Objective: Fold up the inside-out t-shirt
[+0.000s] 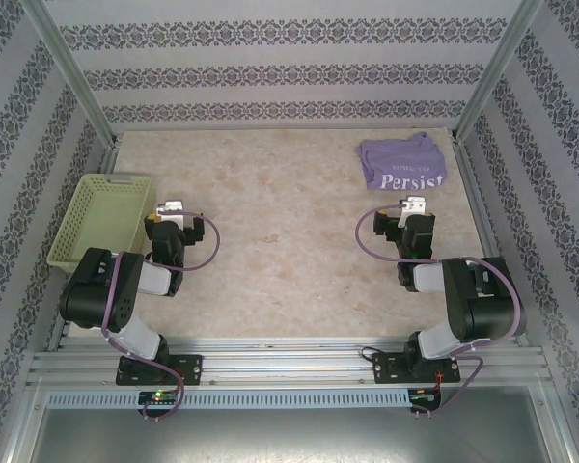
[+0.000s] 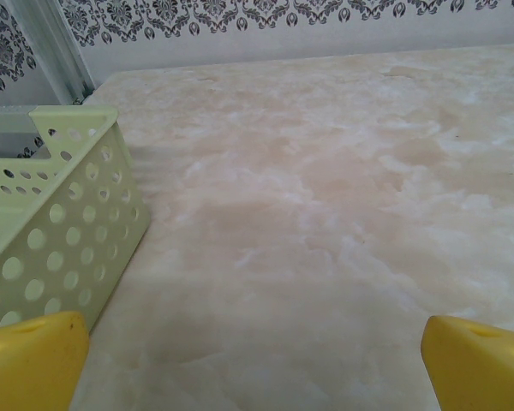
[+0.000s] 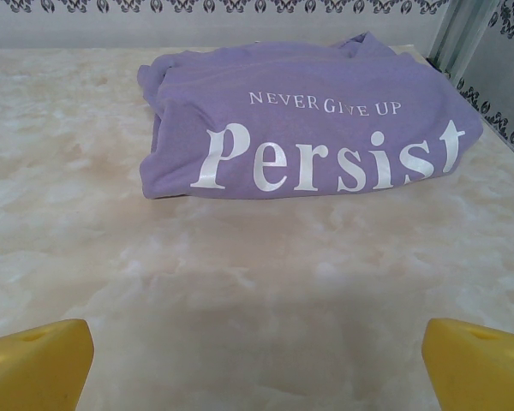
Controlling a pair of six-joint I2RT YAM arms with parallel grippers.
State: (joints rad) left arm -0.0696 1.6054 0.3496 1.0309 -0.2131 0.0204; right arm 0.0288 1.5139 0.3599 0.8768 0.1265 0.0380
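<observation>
while the bundled lavender-purple cotton t-shirt (image 3: 308, 128) is lying ahead, the right pincer (image 3: 257, 364) is gaping, seemingly ready for it; the left pincer (image 2: 253, 364) is gaping idle.

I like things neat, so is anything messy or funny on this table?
Only the purple t-shirt: it sits in a lumpy, unevenly folded bundle at the far right corner of the table, not spread flat. The basket looks tidy; nothing is spilled or broken.

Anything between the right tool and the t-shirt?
Nothing. The right wrist view shows bare tabletop between the open right tool and the t-shirt.
</observation>
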